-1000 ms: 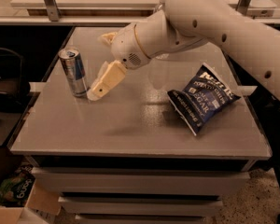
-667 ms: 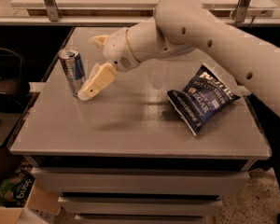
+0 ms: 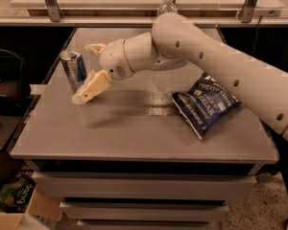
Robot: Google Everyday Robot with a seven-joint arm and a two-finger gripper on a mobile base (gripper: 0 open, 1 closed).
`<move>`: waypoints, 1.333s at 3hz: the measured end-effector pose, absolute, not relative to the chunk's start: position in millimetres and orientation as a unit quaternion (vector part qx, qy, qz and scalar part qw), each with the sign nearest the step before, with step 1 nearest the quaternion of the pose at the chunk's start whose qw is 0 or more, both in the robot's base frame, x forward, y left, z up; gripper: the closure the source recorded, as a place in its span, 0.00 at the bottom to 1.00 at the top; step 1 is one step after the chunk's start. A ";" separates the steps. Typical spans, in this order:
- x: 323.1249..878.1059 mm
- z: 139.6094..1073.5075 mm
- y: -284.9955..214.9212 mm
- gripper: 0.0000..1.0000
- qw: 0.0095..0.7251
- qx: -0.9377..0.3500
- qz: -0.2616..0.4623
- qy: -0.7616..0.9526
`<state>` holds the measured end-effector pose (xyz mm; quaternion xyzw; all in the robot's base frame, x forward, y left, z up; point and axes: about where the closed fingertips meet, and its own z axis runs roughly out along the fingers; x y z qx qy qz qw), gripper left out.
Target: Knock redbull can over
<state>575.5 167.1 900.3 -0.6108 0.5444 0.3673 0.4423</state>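
Camera view: redbull can [image 3: 73, 69] upright, blue-silver; hand [image 3: 85, 74] spread just beside.

A grey table [image 3: 134, 143] on drawers [image 3: 149, 188] stands on speckled floor [image 3: 264, 210], a cardboard box [image 3: 36, 207] beside it.

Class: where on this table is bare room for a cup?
Along the table front edge, and between gripper and chip bag. Crowded at far left, where the open gripper is beside the redbull can.
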 end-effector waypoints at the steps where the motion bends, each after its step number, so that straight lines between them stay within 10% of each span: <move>1: 580.0 893.8 175.1 0.00 0.450 -0.596 0.388 0.540; 4: 592.8 883.4 190.0 0.00 0.452 -0.574 0.434 0.527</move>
